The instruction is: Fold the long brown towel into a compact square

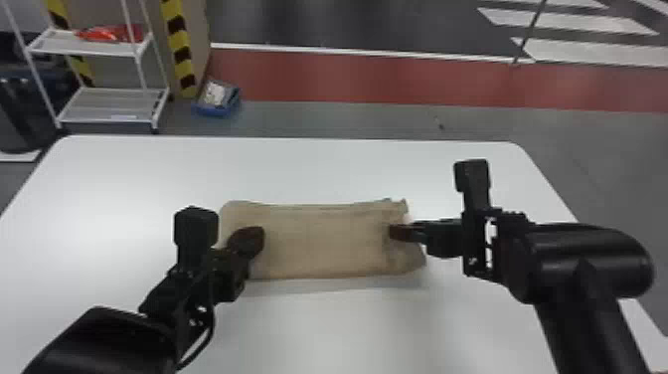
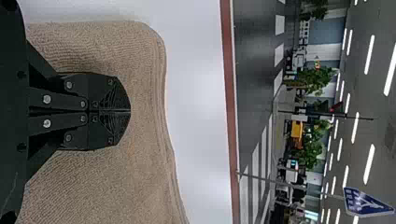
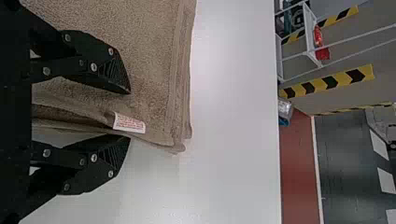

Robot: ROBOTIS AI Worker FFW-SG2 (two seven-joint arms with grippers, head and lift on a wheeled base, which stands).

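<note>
The brown towel (image 1: 323,241) lies folded as a wide rectangle on the white table (image 1: 338,169), its right end loose and layered. Over its left end is my left gripper (image 1: 256,238); in the left wrist view the left gripper (image 2: 130,111) has its fingers pressed together above the towel (image 2: 140,177). At the right end is my right gripper (image 1: 395,232). The right wrist view has the right gripper (image 3: 130,115) open, one finger over the towel (image 3: 140,56), the other past its edge, with a white tag (image 3: 129,123) between them.
Behind the table stand a white shelf rack (image 1: 109,104) holding a red item and a blue bin (image 1: 217,99) on the floor. Bare tabletop surrounds the towel on its far and near sides.
</note>
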